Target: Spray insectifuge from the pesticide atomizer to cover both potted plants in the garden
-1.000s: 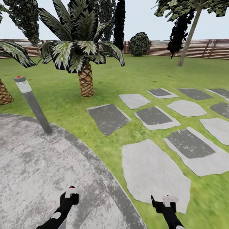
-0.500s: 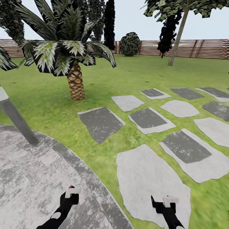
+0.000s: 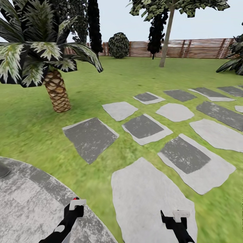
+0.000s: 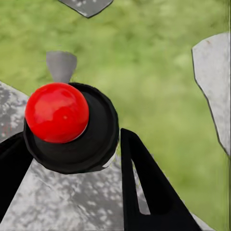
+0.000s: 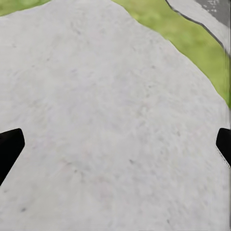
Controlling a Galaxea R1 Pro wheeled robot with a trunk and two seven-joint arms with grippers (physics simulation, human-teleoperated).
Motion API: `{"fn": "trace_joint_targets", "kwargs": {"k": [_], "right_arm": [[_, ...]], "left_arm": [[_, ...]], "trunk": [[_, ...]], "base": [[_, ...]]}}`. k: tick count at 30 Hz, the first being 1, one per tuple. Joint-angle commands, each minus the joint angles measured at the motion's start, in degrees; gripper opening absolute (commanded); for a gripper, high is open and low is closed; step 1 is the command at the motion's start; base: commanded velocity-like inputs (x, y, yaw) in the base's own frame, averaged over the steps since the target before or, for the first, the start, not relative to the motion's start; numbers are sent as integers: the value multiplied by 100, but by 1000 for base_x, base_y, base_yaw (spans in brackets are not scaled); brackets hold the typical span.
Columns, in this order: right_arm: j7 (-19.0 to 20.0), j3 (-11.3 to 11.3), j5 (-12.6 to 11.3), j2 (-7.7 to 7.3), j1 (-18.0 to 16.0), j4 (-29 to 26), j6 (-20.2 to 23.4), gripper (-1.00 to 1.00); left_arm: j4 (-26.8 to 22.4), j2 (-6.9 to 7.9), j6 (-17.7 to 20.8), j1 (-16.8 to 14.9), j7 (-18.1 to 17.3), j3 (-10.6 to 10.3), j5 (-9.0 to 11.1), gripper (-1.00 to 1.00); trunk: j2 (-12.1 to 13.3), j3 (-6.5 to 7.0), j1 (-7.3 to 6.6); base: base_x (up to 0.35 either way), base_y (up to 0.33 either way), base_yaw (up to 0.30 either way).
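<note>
Pesticide atomizer (image 4: 67, 127), who has it, and how?

— I do. My left gripper (image 4: 72, 137) is pinching its dark round body, one black finger on each side. In the left wrist view I'm looking straight down on the glossy red top. In the head view that's the low left of the frame, with just a red speck above the gripper.

Why carry it upright like that?

— My guess is that it keeps the nozzle ready and stops the bottle twisting in the grip while the base rolls. It's a small thing, so a squeeze around the middle seems the safest hold.

And the other arm?

— My right gripper (image 5: 118, 137) is spread wide with nothing in it, fingertips at the two edges of its view. It hangs over a pale stepping stone (image 3: 148, 195), low right in the head view. I read it as parked out of the way.

Beyond the arms?

— Grey patio (image 3: 30, 206) in the lower-left corner, lawn (image 3: 44, 135) ahead, a palm (image 3: 57, 91) upper left and the fence (image 3: 202, 49) along the top. Spraying isn't started; finding the potted plants comes first.
</note>
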Motion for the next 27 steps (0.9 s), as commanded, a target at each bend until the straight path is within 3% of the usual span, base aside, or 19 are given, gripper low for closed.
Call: {"fn": "trace_joint_targets", "kwargs": {"k": [1,27], "right_arm": [[-4,-4,-2,2,-5,7,-18,100],[-1,-4,-2,-2,-5,12,-20,100]], "left_arm": [[2,0,-18,-1,-3,14,-2,-100],[2,0,-18,-1,-3,14,-10,-100]], "trunk": [[-1,-4,2],[-1,9,2]], "base": [[338,0,-300],[338,0,-300]]}}
